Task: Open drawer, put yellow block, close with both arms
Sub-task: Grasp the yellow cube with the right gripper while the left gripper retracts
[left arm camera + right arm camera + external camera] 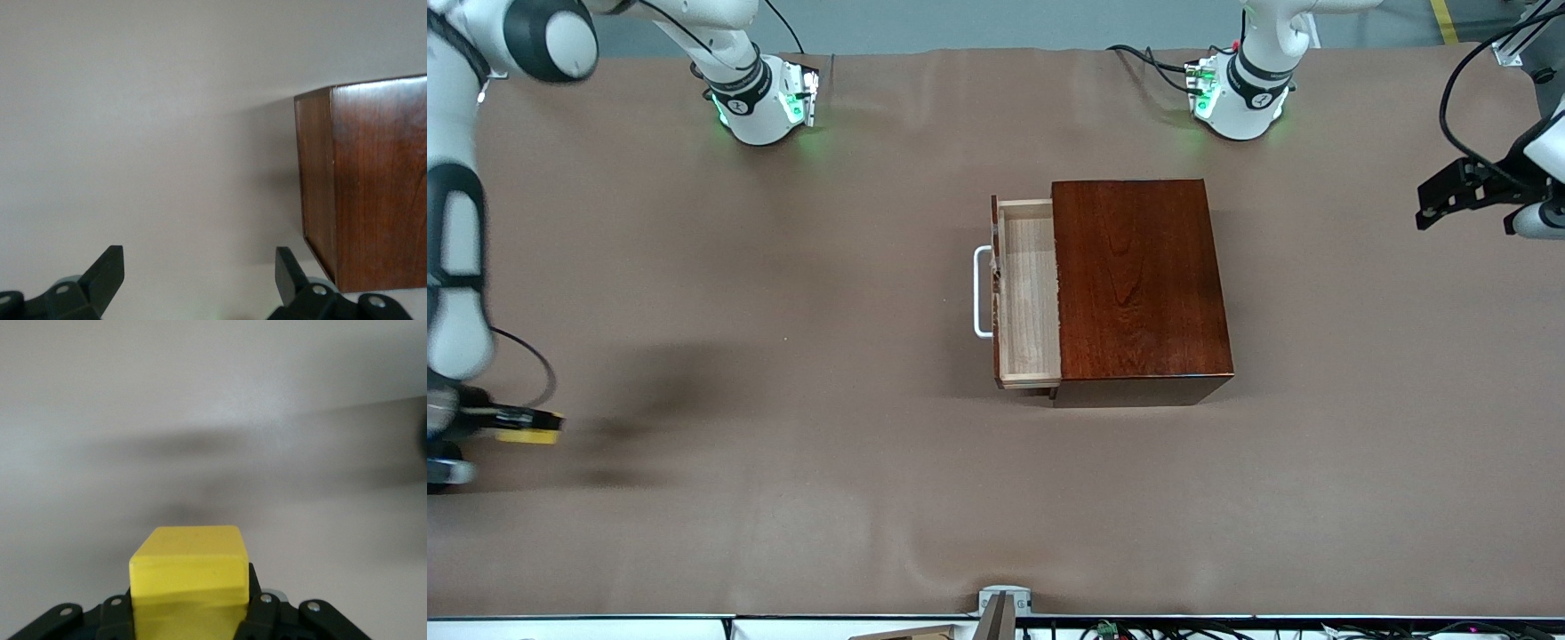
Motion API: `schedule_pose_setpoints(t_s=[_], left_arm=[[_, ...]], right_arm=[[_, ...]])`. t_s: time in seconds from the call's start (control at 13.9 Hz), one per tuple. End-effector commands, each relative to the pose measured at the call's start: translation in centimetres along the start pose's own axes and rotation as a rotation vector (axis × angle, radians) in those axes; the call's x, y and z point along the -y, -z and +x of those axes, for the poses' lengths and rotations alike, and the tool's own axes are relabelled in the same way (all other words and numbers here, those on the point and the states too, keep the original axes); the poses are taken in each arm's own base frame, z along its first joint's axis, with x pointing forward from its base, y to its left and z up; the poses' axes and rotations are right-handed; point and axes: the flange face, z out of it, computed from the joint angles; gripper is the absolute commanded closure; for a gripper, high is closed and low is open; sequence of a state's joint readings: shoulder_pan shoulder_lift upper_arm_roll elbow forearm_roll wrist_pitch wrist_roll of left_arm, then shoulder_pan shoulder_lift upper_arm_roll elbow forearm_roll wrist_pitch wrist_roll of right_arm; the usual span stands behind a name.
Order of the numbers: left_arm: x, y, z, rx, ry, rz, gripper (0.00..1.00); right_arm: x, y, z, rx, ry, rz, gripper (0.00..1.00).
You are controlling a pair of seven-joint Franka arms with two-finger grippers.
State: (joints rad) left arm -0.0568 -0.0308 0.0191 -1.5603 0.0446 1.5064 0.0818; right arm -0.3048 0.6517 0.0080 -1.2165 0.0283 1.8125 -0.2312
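A: Where does the drawer [1028,298] stand?

B: Pulled out of the wooden box [1141,280] toward the right arm's end of the table [783,267]. Its pale tray is bare, and the white handle [982,292] faces that same end. The box sits mid-table.

A: And the yellow block [189,570]?

B: Clamped between the fingers of the right gripper [516,425], which are closed on its sides. In the front view the block [530,428] shows at the right arm's end, well apart from the drawer and nearer to the front camera than the box.

A: The left gripper [197,283]?

B: Its fingers are spread apart with nothing between them. The gripper [1449,196] waits over the table at the left arm's end, beside the box's closed back [363,183], not touching it.
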Motion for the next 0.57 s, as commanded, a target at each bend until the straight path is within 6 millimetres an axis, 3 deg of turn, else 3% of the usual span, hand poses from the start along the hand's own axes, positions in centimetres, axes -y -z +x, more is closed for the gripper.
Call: schedule_pose_setpoints(t_s=[0.0,0.22,0.29,0.5], left_arm=[[-1.1,1.4,-0.7,-0.011,-0.026,-0.009,0.00],[-0.9,1.7,-0.8,-0.008,-0.017,-0.017,0.00],[-0.9,1.7,-0.8,-0.007,-0.017,-0.017,0.00],[-1.0,1.7,-0.9,-0.004,-0.017,-0.018,0.00]], right_arm=[[5.4,7.0,-5.2,0.042,0.006,-0.021,1.00],[17.1,10.1,-8.5,0.078,-0.125,-0.043,1.00],[21.3,10.3,-9.1,0.094,-0.154,-0.053,1.00],[36.6,9.6,-11.5,0.070,-0.263,-0.063,1.00]])
